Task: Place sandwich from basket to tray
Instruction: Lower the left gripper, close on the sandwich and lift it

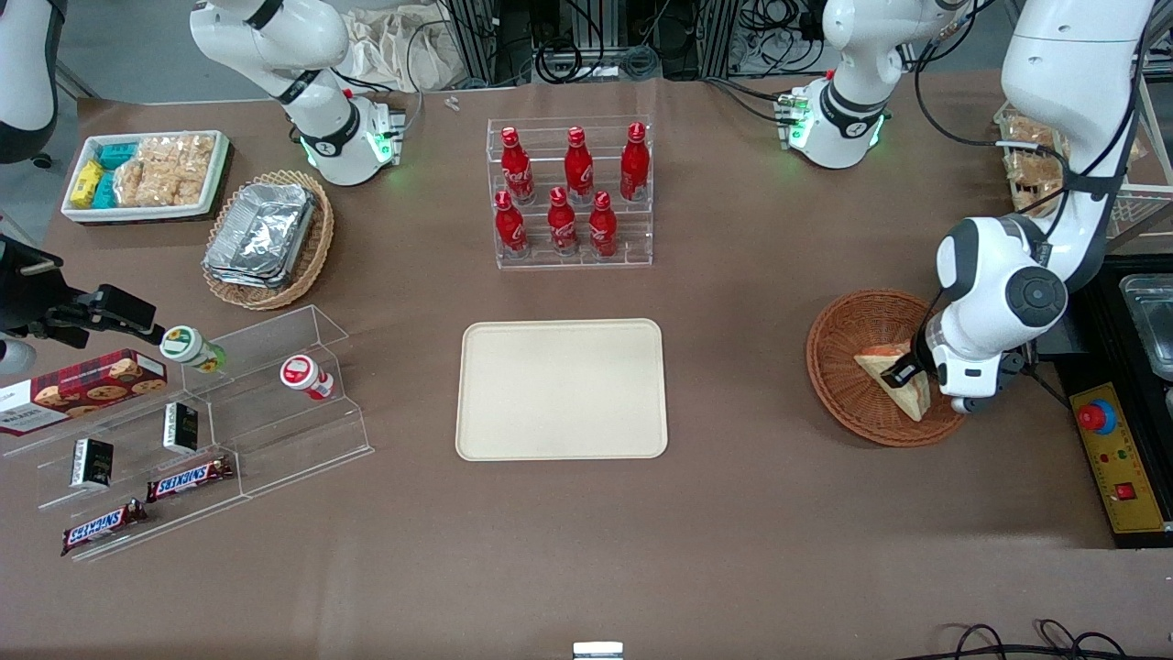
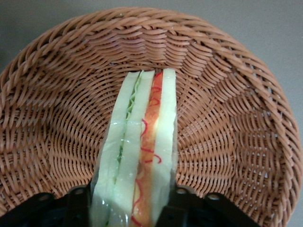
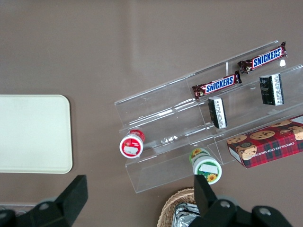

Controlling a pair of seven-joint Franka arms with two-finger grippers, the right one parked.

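End effector low in basket, at sandwich, tray well apart toward table centre

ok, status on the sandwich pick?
Gripper down in basket, fingers either side of sandwich. Sandwich in basket. Tray bare, path across table open.
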